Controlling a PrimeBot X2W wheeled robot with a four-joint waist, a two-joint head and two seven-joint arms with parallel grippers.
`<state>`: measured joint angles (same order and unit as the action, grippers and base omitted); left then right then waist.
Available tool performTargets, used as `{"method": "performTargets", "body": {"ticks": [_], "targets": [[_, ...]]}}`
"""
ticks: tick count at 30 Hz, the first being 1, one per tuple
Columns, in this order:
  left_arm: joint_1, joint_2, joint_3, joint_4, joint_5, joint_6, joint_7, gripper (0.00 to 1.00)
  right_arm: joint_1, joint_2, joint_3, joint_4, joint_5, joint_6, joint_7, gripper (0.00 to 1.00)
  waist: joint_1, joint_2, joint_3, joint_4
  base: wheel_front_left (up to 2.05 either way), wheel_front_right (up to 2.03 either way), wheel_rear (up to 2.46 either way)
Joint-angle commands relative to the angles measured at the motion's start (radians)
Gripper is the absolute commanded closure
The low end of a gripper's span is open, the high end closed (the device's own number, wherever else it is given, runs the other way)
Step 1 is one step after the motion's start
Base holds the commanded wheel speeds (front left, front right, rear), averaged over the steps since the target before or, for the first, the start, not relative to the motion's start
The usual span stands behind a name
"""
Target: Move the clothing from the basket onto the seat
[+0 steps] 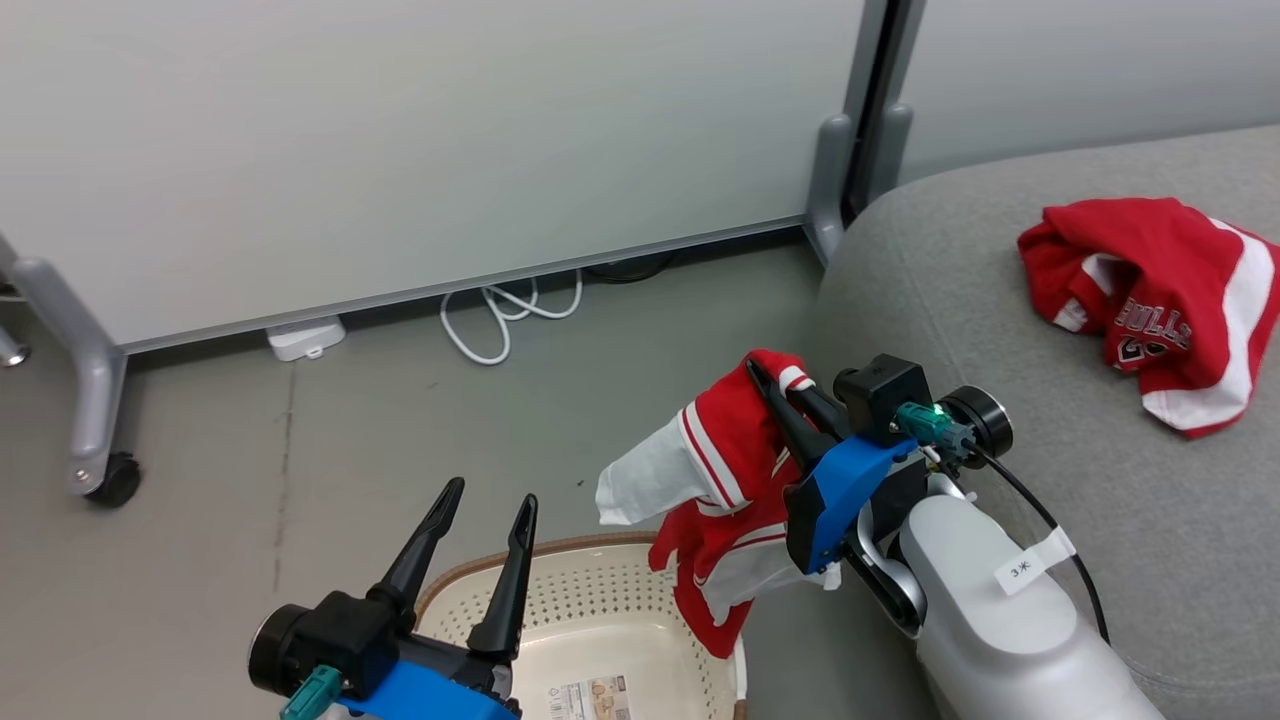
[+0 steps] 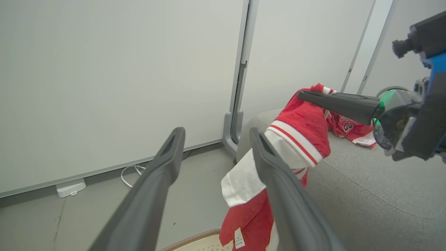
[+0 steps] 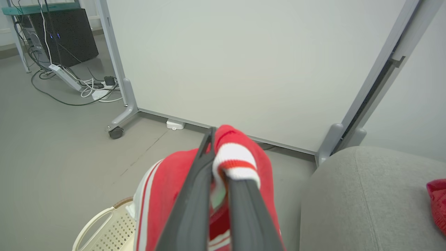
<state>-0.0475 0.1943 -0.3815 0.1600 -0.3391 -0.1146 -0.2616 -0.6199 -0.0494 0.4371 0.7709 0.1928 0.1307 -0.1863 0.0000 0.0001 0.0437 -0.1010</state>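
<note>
Second jersey lifted for the sofa: carry it high and well over the cushion

The seat [image 1: 980, 260] already holds one red garment [image 1: 1160, 290]. Beside its edge, over the basket [image 1: 560, 547], the second garment [image 1: 730, 440] hangs from the right gripper [image 1: 757, 368], whose fingers are pinched tight on its striped cuff, the hem trailing below. The left gripper [image 1: 492, 492] stands spread wide and empty.
</note>
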Motion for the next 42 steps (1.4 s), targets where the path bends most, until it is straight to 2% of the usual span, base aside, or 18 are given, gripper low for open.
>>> {"method": "performTargets", "body": {"ticks": [1, 14, 26, 33, 42], "targets": [[0.003, -0.004, 0.009, 0.003, 0.009, -0.006, -0.005, 0.0, 0.007, -0.002, -0.001, -0.012, 0.0, 0.0, 0.0, 1.0, 0.0, -0.0001, 0.006, -0.025, 0.0, 0.0, 0.0], [-0.013, -0.029, 0.035, 0.022, 0.034, -0.017, -0.005, 0.0, 0.023, -0.002, 0.013, -0.07, -0.007, 0.0, 0.022, 1.0, 0.0, -0.0001, 0.024, -0.193, 0.0, 0.0, 0.0], [-0.027, -0.008, 0.038, 0.037, 0.026, -0.016, -0.005, 0.0, 0.049, -0.001, -0.003, -0.123, -0.005, 0.0, 0.033, 1.0, 0.0, -0.0001, 0.05, -0.33, 0.0, 0.0, 0.0], [-0.041, 0.003, 0.037, 0.036, 0.026, -0.016, -0.005, 0.0, 0.059, -0.001, -0.01, -0.141, -0.003, 0.0, 0.038, 1.0, 0.0, -0.0001, 0.057, -0.374, 0.0, 0.0, 0.0], [-0.049, 0.008, 0.022, 0.04, 0.023, -0.016, -0.005, 0.0, 0.063, -0.001, -0.028, -0.15, -0.003, 0.0, 0.04, 1.0, 0.0, -0.0001, 0.064, -0.385, 0.0, 0.0, 0.0]]}}
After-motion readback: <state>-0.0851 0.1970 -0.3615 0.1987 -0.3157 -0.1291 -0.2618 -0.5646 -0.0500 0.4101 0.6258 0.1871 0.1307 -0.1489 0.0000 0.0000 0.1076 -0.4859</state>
